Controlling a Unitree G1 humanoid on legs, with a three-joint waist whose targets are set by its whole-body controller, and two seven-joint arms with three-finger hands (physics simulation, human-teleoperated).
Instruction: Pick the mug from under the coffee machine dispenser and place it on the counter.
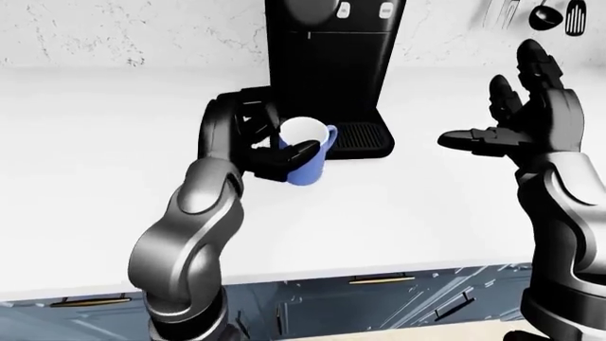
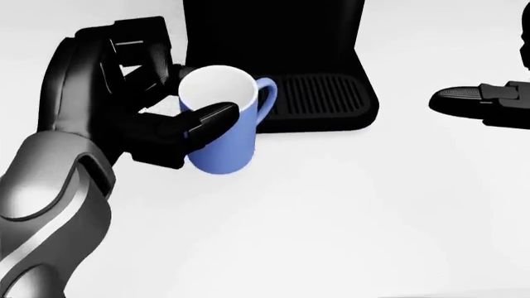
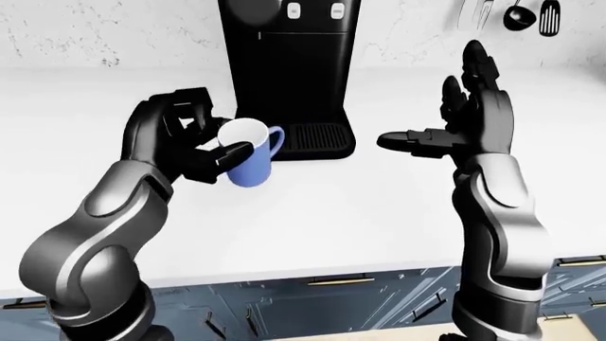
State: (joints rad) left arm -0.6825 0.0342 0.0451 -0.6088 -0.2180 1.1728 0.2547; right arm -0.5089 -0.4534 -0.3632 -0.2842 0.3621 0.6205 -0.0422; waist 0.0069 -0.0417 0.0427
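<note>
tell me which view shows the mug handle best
The head view: the blue mug is largest there, its handle clear toward the coffee machine. Both eye views show the handle smaller. The left hand grips the mug.

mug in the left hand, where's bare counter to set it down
Bare counter runs wide between the mug and the near edge, and left of the left hand. Crowded only by the coffee machine and its drip tray; the open right hand hovers right of it.

Blue mug [image 2: 222,133], white inside, tilted, left of the coffee machine [image 1: 327,67].
</note>
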